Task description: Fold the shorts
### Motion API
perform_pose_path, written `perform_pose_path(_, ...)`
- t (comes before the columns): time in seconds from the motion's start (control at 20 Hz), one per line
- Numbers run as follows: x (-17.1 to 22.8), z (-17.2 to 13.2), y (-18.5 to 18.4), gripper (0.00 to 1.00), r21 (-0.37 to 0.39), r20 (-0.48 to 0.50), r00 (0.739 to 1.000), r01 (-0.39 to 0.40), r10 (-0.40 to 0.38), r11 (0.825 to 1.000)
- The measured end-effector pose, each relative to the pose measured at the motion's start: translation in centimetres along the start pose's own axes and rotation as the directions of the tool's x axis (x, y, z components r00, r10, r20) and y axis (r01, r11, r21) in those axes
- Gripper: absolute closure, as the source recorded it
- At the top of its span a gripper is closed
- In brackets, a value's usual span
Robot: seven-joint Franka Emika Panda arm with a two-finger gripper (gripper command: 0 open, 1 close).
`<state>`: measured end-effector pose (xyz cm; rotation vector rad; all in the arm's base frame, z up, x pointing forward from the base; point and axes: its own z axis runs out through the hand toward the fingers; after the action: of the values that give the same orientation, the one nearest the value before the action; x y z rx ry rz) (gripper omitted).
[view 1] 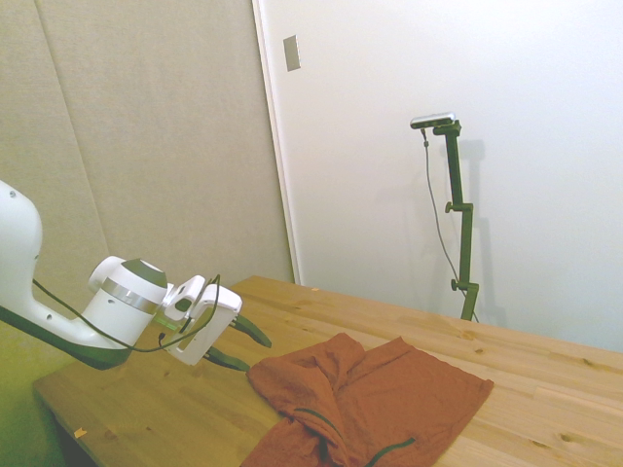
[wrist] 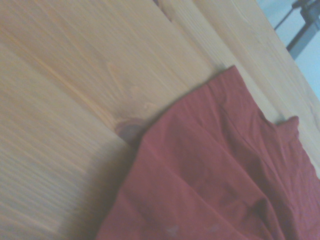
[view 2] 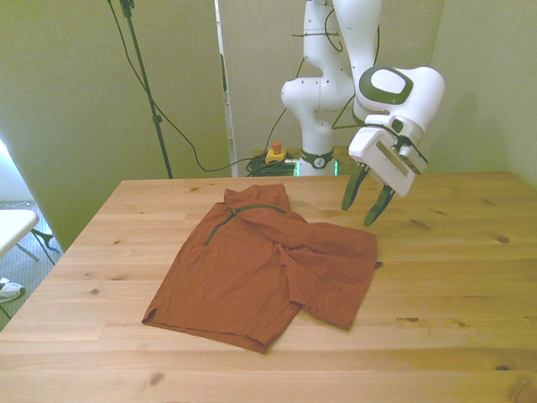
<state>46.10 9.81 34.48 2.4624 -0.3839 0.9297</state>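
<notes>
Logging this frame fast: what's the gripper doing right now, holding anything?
Gripper: open, holding nothing, hanging above the table just off the edge of the shorts.

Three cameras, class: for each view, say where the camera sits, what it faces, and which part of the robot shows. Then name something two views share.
Side view: stands off one side of the wooden table, facing the wrinkled rust-orange cloth shorts; the white arm and open gripper enter from the picture's left.
Front view: across the table, facing the robot; most of the arm, gripper above the shorts' edge.
Wrist view: close above the table; shorts' edge, no robot parts.
Shared: every view shows the shorts.
</notes>
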Motion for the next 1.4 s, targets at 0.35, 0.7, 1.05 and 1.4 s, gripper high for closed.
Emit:
perform_pose_path(0.35, -1.6, 0.2, -1.5, 0.00, 0.023, 0.026, 0.999, 0.035, -0.036, 0.999)
perform_pose_path(0.7, -0.5, 3.5, 1.1, 1.00, -0.030, 0.055, 0.998, -0.005, 0.006, 1.000)
perform_pose_path(1.05, 0.9, 5.7, 2.1, 1.00, -0.022, 0.067, 0.997, -0.039, 0.040, 0.999)
perform_pose_path(1.4, 1.6, 5.5, 1.4, 1.00, 0.016, 0.059, 0.997, -0.059, 0.058, 0.998)
